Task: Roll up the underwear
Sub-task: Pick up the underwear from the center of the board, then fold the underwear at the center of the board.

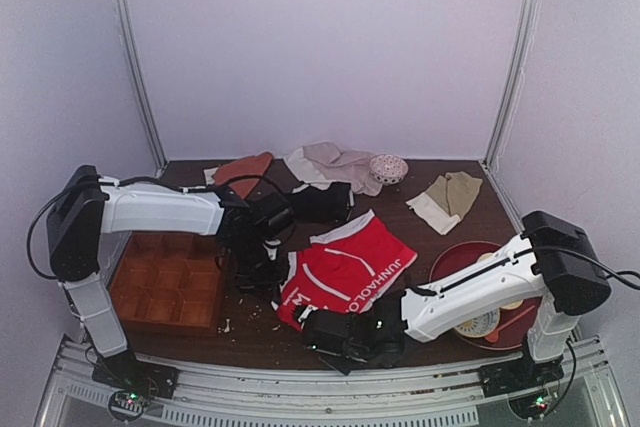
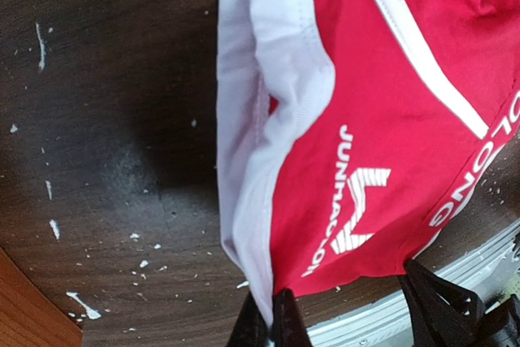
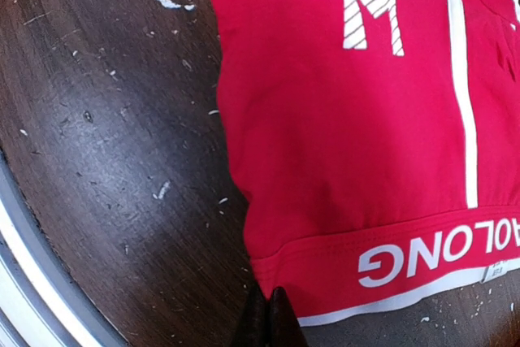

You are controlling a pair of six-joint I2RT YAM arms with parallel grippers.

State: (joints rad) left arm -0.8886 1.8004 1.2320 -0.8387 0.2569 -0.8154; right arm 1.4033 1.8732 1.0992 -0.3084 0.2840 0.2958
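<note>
Underwear [image 1: 345, 272] is lying spread near the front centre of the table [image 1: 250, 337], red side up, with the lettered waistband running along its 5 o'clock edge as seen from above. My left gripper [image 1: 260, 269] is sitting at the garment's 9 o'clock side, fingers [image 2: 284, 327] clenched and pinching the white edge of the cloth. My right gripper [image 1: 320, 329] is sitting at 7 o'clock, fingers [image 3: 280, 323] pressed together on the waistband corner and grasping it. Wooden compartment tray [image 1: 165, 287] is lying at 9 o'clock from my left gripper. Black briefs [image 1: 322, 202] are resting at 12 o'clock from the red pair, just beyond its far edge.
</note>
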